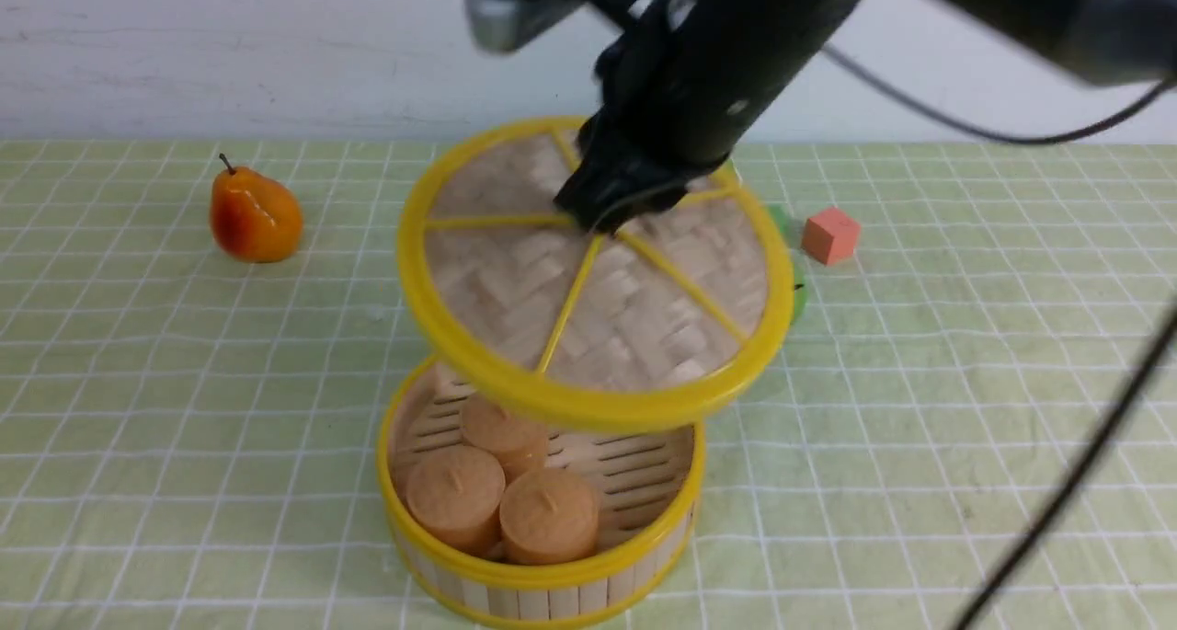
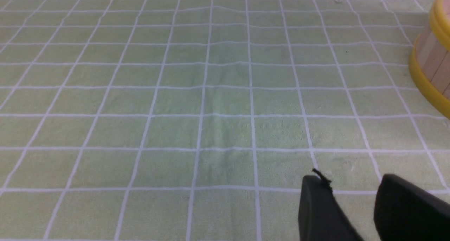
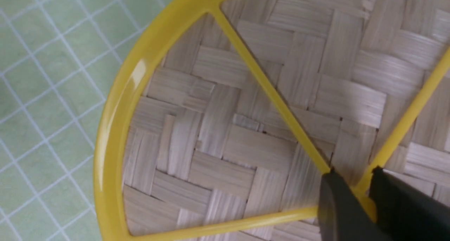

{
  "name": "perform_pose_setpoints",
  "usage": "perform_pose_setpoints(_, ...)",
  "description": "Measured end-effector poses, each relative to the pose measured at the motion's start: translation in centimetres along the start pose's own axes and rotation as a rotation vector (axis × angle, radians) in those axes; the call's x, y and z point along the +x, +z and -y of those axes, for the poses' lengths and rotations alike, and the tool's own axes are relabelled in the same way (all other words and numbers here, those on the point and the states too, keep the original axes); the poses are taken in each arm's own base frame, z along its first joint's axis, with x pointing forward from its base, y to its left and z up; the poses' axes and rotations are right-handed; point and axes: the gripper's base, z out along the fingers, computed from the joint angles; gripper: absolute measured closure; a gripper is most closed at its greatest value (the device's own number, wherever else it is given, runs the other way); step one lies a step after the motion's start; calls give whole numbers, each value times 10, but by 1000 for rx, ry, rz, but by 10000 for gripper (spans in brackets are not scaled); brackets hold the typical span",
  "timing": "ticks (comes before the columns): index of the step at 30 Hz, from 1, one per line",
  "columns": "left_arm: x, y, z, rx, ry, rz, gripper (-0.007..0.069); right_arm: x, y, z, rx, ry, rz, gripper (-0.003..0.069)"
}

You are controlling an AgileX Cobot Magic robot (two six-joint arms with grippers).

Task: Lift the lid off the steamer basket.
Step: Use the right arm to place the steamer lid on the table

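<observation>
The lid (image 1: 598, 308), a woven tan disc with a yellow rim and spokes, hangs tilted in the air above and behind the steamer basket (image 1: 542, 579). My right gripper (image 1: 607, 211) is shut on the lid's yellow centre hub, seen close in the right wrist view (image 3: 355, 174), where the lid (image 3: 225, 128) fills the picture. The basket stands open on the cloth with three tan cylinders (image 1: 501, 487) inside. Its wall edge shows in the left wrist view (image 2: 432, 61). My left gripper (image 2: 349, 179) is open and empty low over the cloth, left of the basket.
A pear (image 1: 255, 214) lies at the back left. A pink cube (image 1: 829, 235) sits at the back right. Something green (image 1: 789, 271) peeks out behind the lid. A black cable (image 1: 1076, 474) crosses the right side. The green checked cloth (image 1: 184, 409) covers the table.
</observation>
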Motion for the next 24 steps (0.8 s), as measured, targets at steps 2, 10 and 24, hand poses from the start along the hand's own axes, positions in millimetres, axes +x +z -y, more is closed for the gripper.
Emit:
perform_pose_setpoints(2,0,0,0,0,0,0,386,10,-21,11,33,29,8,582)
perform_pose_setpoints(10,0,0,0,0,0,0,386,121,-10,74,197,326,-123,582)
perform_pose_setpoints(24,0,0,0,0,0,0,386,200,97,102,267,475,-147,420)
